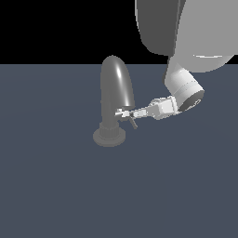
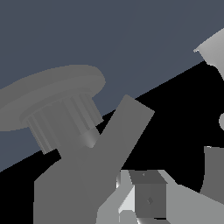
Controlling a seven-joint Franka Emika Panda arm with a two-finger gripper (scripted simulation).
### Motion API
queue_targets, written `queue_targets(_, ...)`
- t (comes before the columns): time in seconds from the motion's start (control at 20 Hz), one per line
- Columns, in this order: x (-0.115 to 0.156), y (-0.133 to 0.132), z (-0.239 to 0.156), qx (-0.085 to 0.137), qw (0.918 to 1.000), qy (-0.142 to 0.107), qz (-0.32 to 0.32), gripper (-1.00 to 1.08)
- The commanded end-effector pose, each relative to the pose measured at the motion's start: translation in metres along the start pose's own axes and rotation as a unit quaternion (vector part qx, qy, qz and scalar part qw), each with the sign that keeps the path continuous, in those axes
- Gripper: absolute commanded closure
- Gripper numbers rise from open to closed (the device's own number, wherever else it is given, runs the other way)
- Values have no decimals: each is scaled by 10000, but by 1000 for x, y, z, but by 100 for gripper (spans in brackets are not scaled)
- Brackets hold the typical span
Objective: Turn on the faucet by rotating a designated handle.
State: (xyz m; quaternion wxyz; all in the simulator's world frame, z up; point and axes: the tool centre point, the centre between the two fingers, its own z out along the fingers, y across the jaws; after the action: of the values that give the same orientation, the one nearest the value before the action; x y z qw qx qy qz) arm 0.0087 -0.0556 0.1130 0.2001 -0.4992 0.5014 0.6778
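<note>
The dark grey faucet point(image 1: 116, 90) arches up from a ribbed collar and a round base point(image 1: 109, 137) in the middle of the exterior view. The handle point(image 1: 119, 112) is a short dark grey lever low on its body, on the exterior view's right side. My gripper point(image 1: 125, 113) reaches in from that side, fingers drawn close together, tips touching the handle. In the wrist view the faucet's base and collar point(image 2: 61, 118) loom close, and a grey bar point(image 2: 127, 127) slants out of the body. The gripper point(image 2: 131, 194) shows only a narrow bright sliver between its fingers.
The short dark handle point(image 1: 134, 123) juts down from the faucet just below my fingers. The faucet stands on a flat blue-grey floor point(image 1: 56, 186). The arm's bulky pale links point(image 1: 186, 88) hang over the exterior view's upper right.
</note>
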Motion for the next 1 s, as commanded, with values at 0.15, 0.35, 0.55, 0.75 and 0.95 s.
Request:
queue_targets(0.15, 23, -19, 0, 111, 9999, -19, 104, 108)
queue_targets(0.35, 30, -26, 0, 116, 9998, -32, 139, 108)
queue_targets(0.55, 37, -32, 0, 120, 9998, -44, 172, 108)
queue_targets(0.75, 43, -37, 0, 124, 9997, -55, 200, 108)
queue_targets(0.95, 48, -42, 0, 128, 9996, -64, 226, 108)
